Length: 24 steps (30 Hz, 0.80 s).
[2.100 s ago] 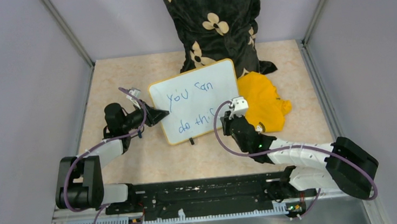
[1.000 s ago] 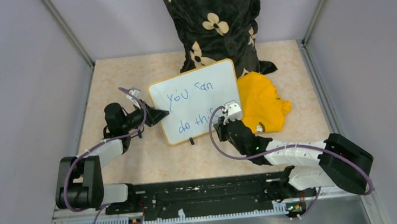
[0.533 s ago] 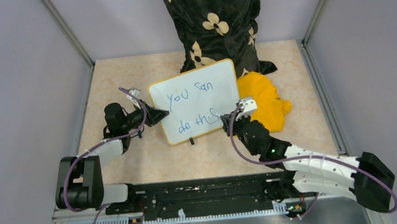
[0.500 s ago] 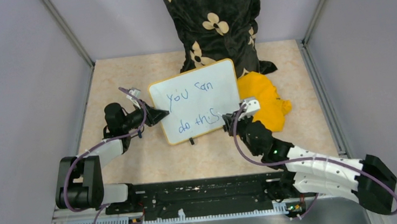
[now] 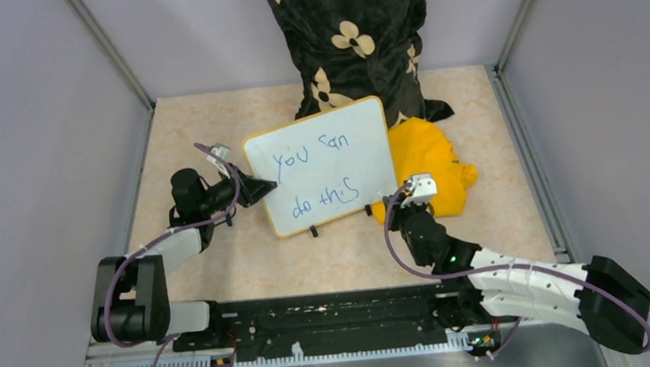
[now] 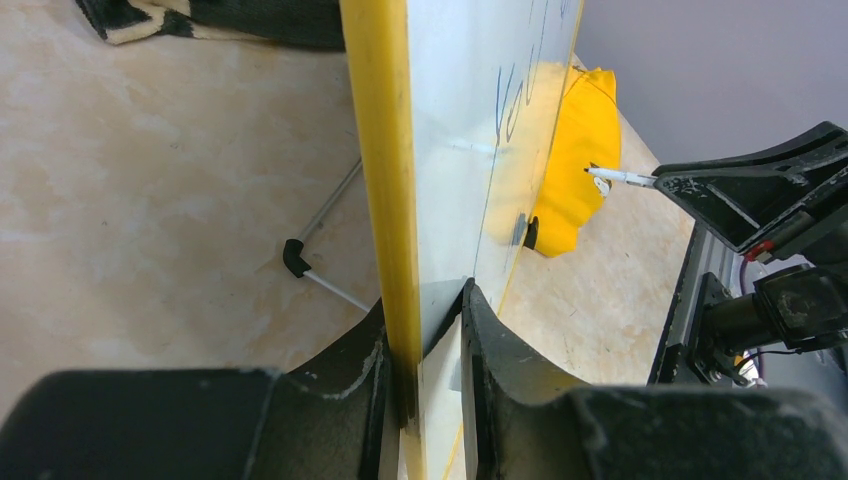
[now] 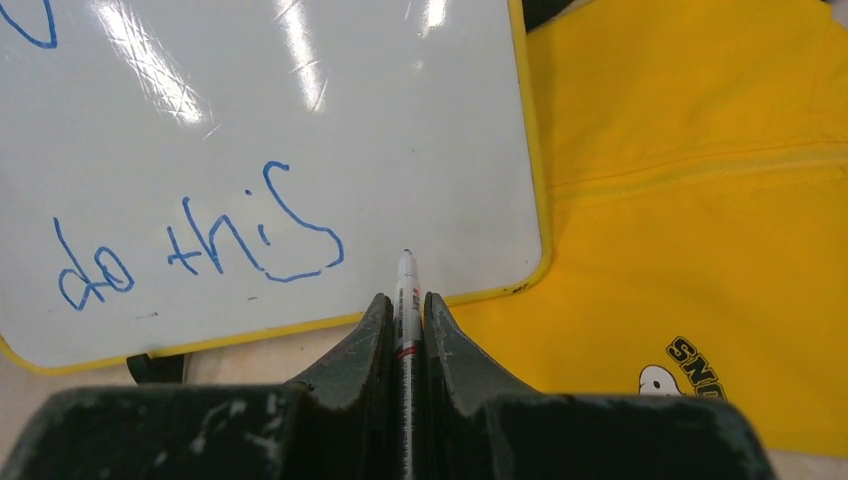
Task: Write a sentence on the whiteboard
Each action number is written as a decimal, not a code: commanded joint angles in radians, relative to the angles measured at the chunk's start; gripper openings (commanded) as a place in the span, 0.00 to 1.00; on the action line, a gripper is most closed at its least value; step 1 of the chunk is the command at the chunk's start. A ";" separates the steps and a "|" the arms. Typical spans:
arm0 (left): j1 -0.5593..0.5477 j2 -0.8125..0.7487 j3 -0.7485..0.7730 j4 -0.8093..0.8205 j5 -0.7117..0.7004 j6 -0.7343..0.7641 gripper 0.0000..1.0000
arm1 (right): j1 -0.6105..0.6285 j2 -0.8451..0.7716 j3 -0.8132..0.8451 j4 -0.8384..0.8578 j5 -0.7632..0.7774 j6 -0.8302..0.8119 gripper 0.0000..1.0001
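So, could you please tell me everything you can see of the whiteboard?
The whiteboard is a small glossy white rectangle with rounded corners and a thin yellow frame. It stands on the table, propped by a wire leg behind. Blue handwriting reads "you can do this". The left gripper clamps its left edge; the marker tip hovers just off it.

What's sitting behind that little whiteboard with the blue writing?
Behind the whiteboard stands a black flowered bundle of fabric, and a yellow garment lies at its right edge. The left wrist view shows a thin wire leg behind the board. Anything directly behind its face is hidden.
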 commanded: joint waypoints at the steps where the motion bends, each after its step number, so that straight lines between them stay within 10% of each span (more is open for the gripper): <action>1: -0.003 0.020 0.003 -0.061 -0.103 0.095 0.00 | -0.001 0.058 0.011 0.143 0.010 0.005 0.00; 24: -0.003 0.027 0.007 -0.068 -0.102 0.096 0.00 | 0.010 0.210 0.055 0.277 -0.041 -0.028 0.00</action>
